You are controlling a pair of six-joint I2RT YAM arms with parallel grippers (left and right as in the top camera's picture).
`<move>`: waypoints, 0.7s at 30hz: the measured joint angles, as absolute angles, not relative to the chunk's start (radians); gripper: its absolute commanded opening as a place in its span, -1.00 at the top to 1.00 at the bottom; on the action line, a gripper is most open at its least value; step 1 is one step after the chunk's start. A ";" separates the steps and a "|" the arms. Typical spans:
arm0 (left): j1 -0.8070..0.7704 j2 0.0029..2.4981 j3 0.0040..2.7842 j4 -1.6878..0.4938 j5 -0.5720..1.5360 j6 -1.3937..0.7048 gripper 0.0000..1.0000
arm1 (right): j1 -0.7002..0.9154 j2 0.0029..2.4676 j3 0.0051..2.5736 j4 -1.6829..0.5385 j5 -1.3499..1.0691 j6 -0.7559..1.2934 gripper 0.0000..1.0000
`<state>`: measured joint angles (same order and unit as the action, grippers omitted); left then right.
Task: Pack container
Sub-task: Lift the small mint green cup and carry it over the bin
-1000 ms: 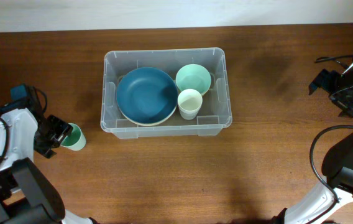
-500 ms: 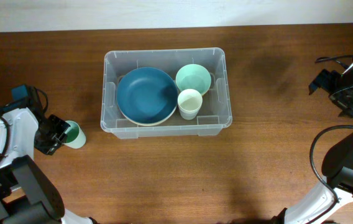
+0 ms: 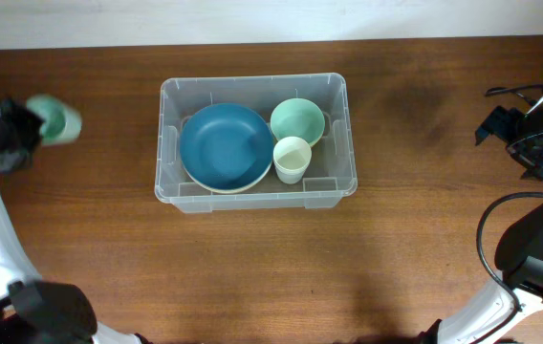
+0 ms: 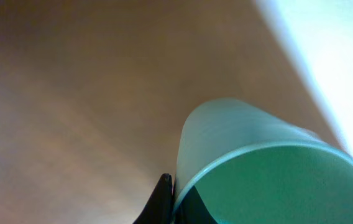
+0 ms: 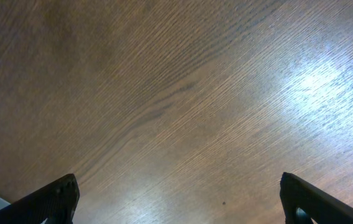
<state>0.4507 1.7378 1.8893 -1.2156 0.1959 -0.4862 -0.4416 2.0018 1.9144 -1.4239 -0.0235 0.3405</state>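
The container (image 3: 164, 143), a clear plastic bin, stands mid-table and holds a blue plate (image 3: 224, 146), a mint bowl (image 3: 297, 121) and a pale cup (image 3: 292, 158). At the far left, my left gripper (image 3: 32, 125) is raised and shut on a green cup (image 3: 56, 120), which looks blurred. In the left wrist view the jaws (image 4: 178, 200) pinch the wall of the green cup (image 4: 270, 168), one finger outside and one inside. My right gripper (image 3: 530, 143) is at the far right edge, open over bare wood (image 5: 179, 208).
Brown wooden table (image 3: 252, 268) all around the bin. A pale wall strip (image 3: 252, 19) runs along the far edge. The right arm's base and cables (image 3: 530, 248) fill the lower right corner.
My left gripper shut on the green cup's rim beside the bin's left front, then lifted it and carried it toward the back left. The right arm has not moved.
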 measured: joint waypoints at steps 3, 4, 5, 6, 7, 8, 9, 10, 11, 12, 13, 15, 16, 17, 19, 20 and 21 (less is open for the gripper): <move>0.336 1.702 1.988 -1.203 0.289 -0.430 0.99 | -0.442 2.002 1.914 -1.424 -0.023 0.341 -0.98; 0.272 1.687 2.007 -1.185 0.313 -0.405 0.99 | -0.442 2.002 1.914 -1.424 -0.023 0.341 -0.98; 0.211 1.674 2.017 -1.170 0.327 -0.385 0.99 | -0.442 2.002 1.914 -1.424 -0.023 0.340 -0.98; 0.137 1.665 2.024 -1.152 0.344 -0.362 0.99 | -0.442 2.002 1.914 -1.424 -0.023 0.340 -0.98; 0.070 1.660 2.028 -1.140 0.351 -0.344 0.99 | -0.442 2.002 1.914 -1.424 -0.023 0.340 -0.98; -0.003 1.660 2.029 -1.132 0.357 -0.329 0.99 | -0.442 2.002 1.914 -1.424 -0.023 0.340 -0.98; -0.093 1.664 2.029 -1.126 0.348 -0.315 0.99 | -0.442 2.002 1.914 -1.424 -0.023 0.340 -0.97; -0.144 1.669 2.029 -1.122 0.339 -0.307 0.99 | -0.442 2.002 1.914 -1.424 -0.023 0.340 -0.98; -0.213 1.679 2.029 -1.115 0.315 -0.299 0.99 | -0.442 2.002 1.914 -1.424 -0.023 0.341 -0.98; -0.266 1.691 2.029 -1.110 0.294 -0.294 0.99 | -0.442 2.002 1.914 -1.423 -0.023 0.340 -0.98; -0.323 1.707 2.029 -1.106 0.269 -0.289 0.99 | -0.442 2.002 1.914 -1.424 -0.023 0.340 -0.98; -0.408 1.740 2.029 -1.102 0.224 -0.280 0.99 | -0.442 2.002 1.914 -1.424 -0.023 0.340 -0.98; -0.442 1.760 2.029 -1.102 0.201 -0.278 0.99 | -0.442 2.002 1.914 -1.424 -0.023 0.340 -0.98; -0.461 1.773 2.029 -1.102 0.180 -0.276 0.99 | -0.442 2.002 1.914 -1.424 -0.023 0.340 -0.98; -0.511 1.824 2.029 -1.102 0.144 -0.274 0.99 | -0.442 2.002 1.914 -1.424 -0.023 0.340 -0.98; -0.525 1.845 2.029 -1.102 0.131 -0.272 0.99 | -0.442 2.002 1.914 -1.424 -0.023 0.340 -0.98; -0.534 1.865 2.029 -1.102 0.120 -0.272 0.99 | -0.442 2.002 1.914 -1.424 -0.023 0.340 -0.99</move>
